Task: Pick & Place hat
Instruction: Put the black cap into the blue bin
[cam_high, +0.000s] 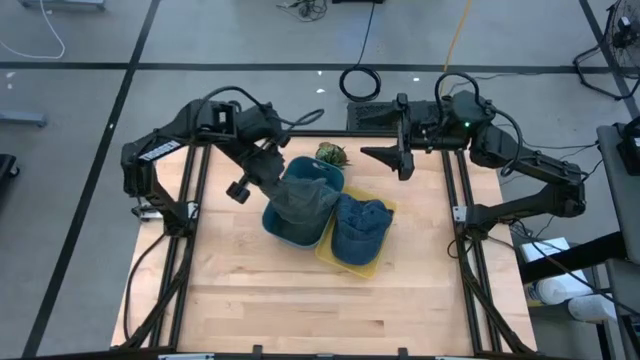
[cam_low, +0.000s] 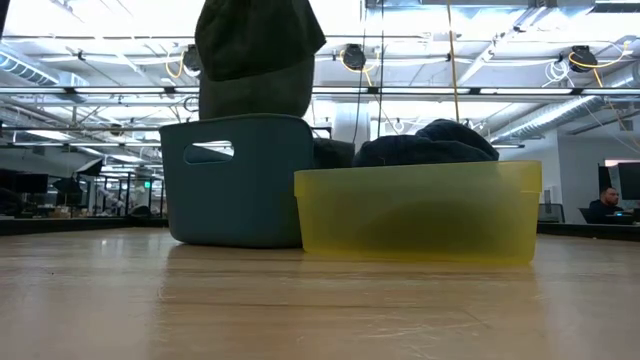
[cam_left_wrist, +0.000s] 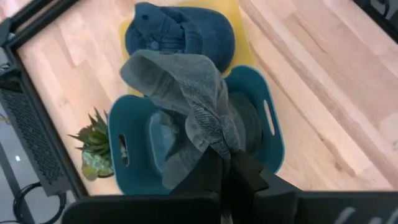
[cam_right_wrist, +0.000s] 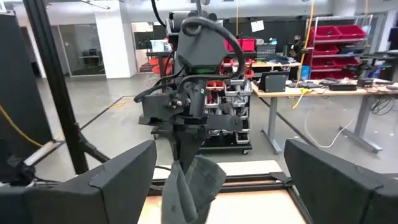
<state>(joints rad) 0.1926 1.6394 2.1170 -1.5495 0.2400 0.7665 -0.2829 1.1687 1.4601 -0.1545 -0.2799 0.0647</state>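
Observation:
A grey-green hat (cam_high: 300, 205) hangs from my left gripper (cam_high: 278, 183), which is shut on it above the blue bin (cam_high: 322, 176). In the low view the hat (cam_low: 255, 60) reaches down to about the blue bin's rim (cam_low: 240, 122). A dark blue hat (cam_high: 360, 225) lies in the yellow bin (cam_high: 385, 206) right beside the blue one. My right gripper (cam_high: 401, 160) stands raised at the table's far right, open, with nothing between its fingers (cam_right_wrist: 102, 180). My left gripper pinches a bunched fold of the hat's cloth (cam_left_wrist: 214, 134) between its two fingers, coming from above and slanting down. The hat hangs slack below the fingers over the blue bin (cam_left_wrist: 264, 124). Whether its lower end touches the bin I cannot tell.
A small potted plant (cam_high: 332, 153) stands at the table's far edge just behind the blue bin. Bare wooden tabletop (cam_high: 300, 300) spreads across the near half. Black frame rails (cam_high: 470, 280) run along the left and right sides.

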